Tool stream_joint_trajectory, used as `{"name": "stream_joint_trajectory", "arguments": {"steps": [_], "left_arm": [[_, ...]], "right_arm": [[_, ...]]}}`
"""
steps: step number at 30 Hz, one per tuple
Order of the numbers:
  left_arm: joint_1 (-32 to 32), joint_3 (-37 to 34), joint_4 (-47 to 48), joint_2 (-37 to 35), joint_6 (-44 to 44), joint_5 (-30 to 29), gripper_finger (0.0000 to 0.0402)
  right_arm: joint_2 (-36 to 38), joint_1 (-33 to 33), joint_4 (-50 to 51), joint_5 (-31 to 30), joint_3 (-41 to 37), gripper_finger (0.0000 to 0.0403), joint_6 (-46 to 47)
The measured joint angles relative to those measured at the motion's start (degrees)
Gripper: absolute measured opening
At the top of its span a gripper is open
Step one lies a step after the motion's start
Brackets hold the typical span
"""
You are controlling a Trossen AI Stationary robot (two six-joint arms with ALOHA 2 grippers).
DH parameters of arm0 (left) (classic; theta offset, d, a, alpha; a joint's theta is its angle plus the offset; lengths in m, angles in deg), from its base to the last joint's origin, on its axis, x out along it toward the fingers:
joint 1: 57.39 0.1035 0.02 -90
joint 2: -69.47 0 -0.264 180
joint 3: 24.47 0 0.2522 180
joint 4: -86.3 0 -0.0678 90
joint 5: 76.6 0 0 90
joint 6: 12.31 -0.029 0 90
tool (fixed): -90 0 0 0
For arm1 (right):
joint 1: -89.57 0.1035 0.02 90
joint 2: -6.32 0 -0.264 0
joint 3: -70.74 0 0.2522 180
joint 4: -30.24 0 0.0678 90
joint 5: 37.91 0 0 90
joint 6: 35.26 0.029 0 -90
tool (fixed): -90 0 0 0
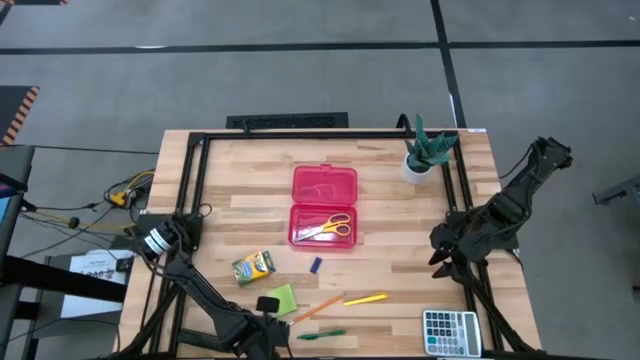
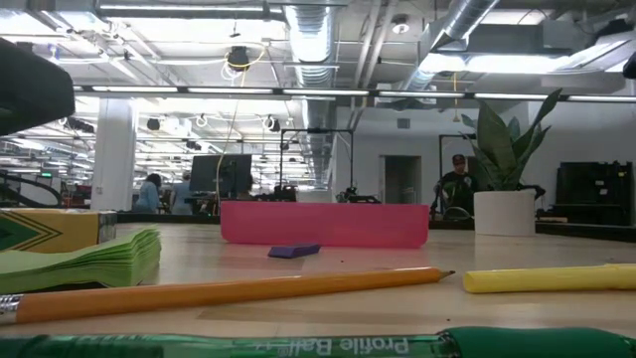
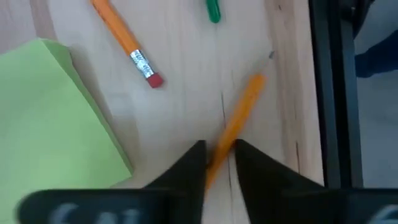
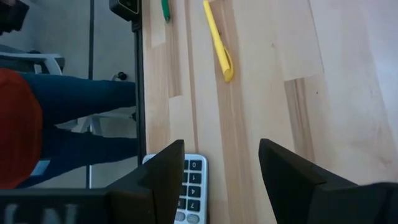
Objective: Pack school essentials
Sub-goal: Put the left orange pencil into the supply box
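table: light wood top (image 1: 400, 200) with a black frame round its edges
pencil case: pink case (image 1: 324, 206) lies open at the table's middle, lid half toward the far edge, tray half nearer the front
scissors: orange-yellow-handled pair (image 1: 328, 229) lies inside the tray half
eraser: tiny blue eraser (image 1: 316, 265) on the wood just in front of the case, apart from it
crayon box: yellow-green box (image 1: 253, 267) left of the eraser, lying at a slant
sticky notes: lime pad (image 1: 282, 298) just in front of the crayon box, beside the left gripper
pencils: 2 orange pencils; 1 (image 1: 316, 308) lies slanted right of the pad, its eraser end showing in the left wrist view (image 3: 127, 43); the other (image 3: 237, 121) lies near the front edge with its end between the left fingers
pens: yellow pen (image 1: 366, 298) right of the pencil; green pen (image 1: 322, 334) nearer the front edge
left gripper: (image 3: 217, 167) low at the front edge next to the pad, fingers drawn in close on the second pencil, 1 on each side of it
right gripper: (image 4: 221, 167) fingers part open with nothing between them, at the table's right side, above the wood beside the calculator
calculator: grey (image 1: 450, 332) at the front right corner
plant: green in a white pot (image 1: 423, 152) at the far right corner
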Motion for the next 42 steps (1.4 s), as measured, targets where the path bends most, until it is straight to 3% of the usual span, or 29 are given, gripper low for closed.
{"name": "stream_joint_trajectory", "arguments": {"steps": [4,13,19,33,38,42], "left_arm": [[1.00,0.00,0.15,0.00,-2.48,3.60,0.0012],[2.41,2.93,2.53,-0.51,-1.94,4.51,0.0003],[4.19,5.49,5.86,-2.50,2.04,1.31,0.0001],[10.25,20.68,19.89,-3.94,-1.14,-2.38,0.0002],[9.83,20.53,20.49,-3.91,0.15,2.67,0.0005],[5.71,20.55,17.49,-3.91,3.30,7.51,0.0041]], "right_arm": [[0.00,0.00,0.00,-0.30,0.00,0.0212,0.00],[0.00,0.00,0.09,-0.69,0.00,0.0208,-0.24],[-0.01,0.00,0.10,-2.29,0.00,0.0205,-1.19],[-0.01,0.00,0.07,-2.40,0.00,0.0204,-3.04],[-0.02,0.02,-0.08,-3.35,0.00,0.0204,-3.19],[-0.02,0.02,-0.08,-4.04,0.00,0.0204,-3.20]]}}
